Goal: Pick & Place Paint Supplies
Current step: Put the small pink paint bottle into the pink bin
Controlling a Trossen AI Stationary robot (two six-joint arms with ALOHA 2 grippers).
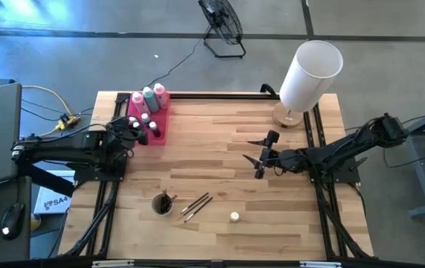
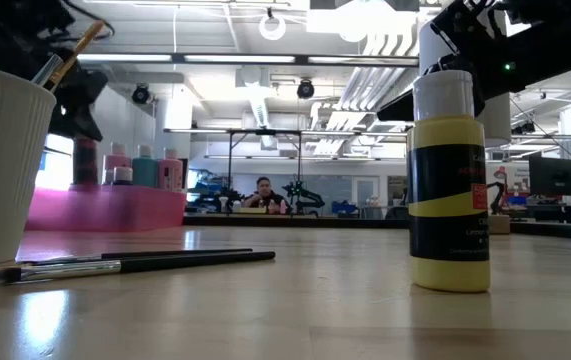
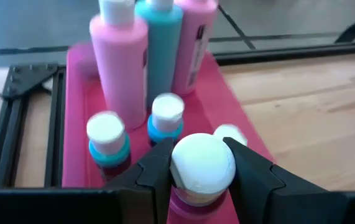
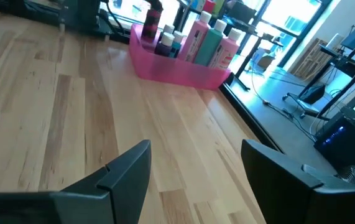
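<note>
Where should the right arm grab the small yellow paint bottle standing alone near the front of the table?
Grip the yellow bottle around its straight middle, below the white cap, coming in level from the side. It stands upright with open wood all around it, and the brushes lie apart from it. The right gripper is open above the table, farther back.

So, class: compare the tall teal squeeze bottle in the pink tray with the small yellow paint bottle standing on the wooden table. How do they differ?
The teal squeeze bottle is tall and slim; the yellow paint bottle is short and stout, with a dark label band. The teal one stands in the pink tray between two pink bottles; the yellow one stands alone on the bare wooden table. Both are upright with white caps.
</note>
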